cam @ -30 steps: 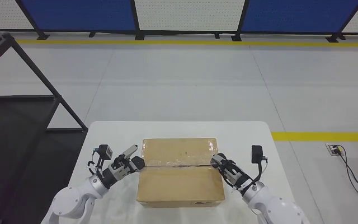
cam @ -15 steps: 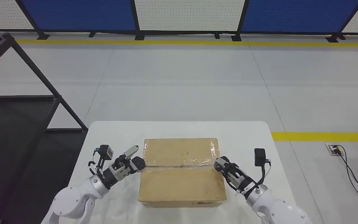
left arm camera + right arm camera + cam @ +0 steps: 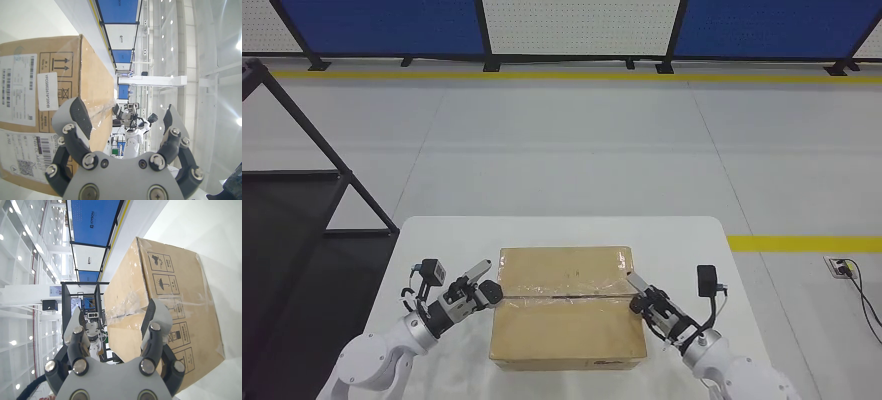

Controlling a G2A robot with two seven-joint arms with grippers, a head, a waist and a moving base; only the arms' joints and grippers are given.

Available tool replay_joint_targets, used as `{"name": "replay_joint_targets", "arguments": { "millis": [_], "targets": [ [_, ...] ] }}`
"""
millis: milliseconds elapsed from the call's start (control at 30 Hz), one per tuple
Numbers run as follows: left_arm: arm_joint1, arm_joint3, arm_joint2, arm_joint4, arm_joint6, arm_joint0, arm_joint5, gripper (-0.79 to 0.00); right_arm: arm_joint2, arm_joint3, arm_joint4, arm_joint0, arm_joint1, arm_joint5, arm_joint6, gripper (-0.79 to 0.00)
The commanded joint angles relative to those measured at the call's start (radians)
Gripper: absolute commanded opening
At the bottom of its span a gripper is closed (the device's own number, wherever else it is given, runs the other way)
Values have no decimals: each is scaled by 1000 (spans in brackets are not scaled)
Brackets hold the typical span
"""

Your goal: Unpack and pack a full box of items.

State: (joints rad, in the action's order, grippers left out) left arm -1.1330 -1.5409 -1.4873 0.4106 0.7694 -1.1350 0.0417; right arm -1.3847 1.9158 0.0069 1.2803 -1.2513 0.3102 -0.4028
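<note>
At the box [image 3: 567, 310] ends, left pincer [image 3: 488, 281] and right pincer [image 3: 635, 292] gape open.

Pale grey floor [image 3: 572, 150] with a yellow line [image 3: 542, 74] along the far side, beneath blue partition panels [image 3: 382, 25] and a white perforated panel [image 3: 577, 25]. White table [image 3: 442, 235] in the foreground, black metal rack [image 3: 292, 250] just beside it at the left. Overhead, rows of round ceiling lights [image 3: 171, 22] against white.
</note>
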Motion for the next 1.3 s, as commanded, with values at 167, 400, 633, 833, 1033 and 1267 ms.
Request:
{"name": "replay_joint_targets", "arguments": {
  "millis": [167,400,633,833,1033,1267],
  "targets": [
    [1,2,5,2,-4,4,1,0,-10,2,11,6,0,-18,19,-114],
    [3,4,11,3,-8,8,0,0,-31,28,44,32,-2,-81,77,-58],
    [4,8,17,6,-14,12,0,0,-17,40,67,37,-7,-145,125,0],
    [5,11,20,9,-17,14,0,0,59,-12,58,-42,-15,-138,95,0],
    [6,15,22,13,-17,15,2,0,153,-80,60,-134,-29,-111,72,0],
    [7,18,27,17,-11,18,4,0,159,-83,49,-143,-29,-99,73,0]
  ]
}}
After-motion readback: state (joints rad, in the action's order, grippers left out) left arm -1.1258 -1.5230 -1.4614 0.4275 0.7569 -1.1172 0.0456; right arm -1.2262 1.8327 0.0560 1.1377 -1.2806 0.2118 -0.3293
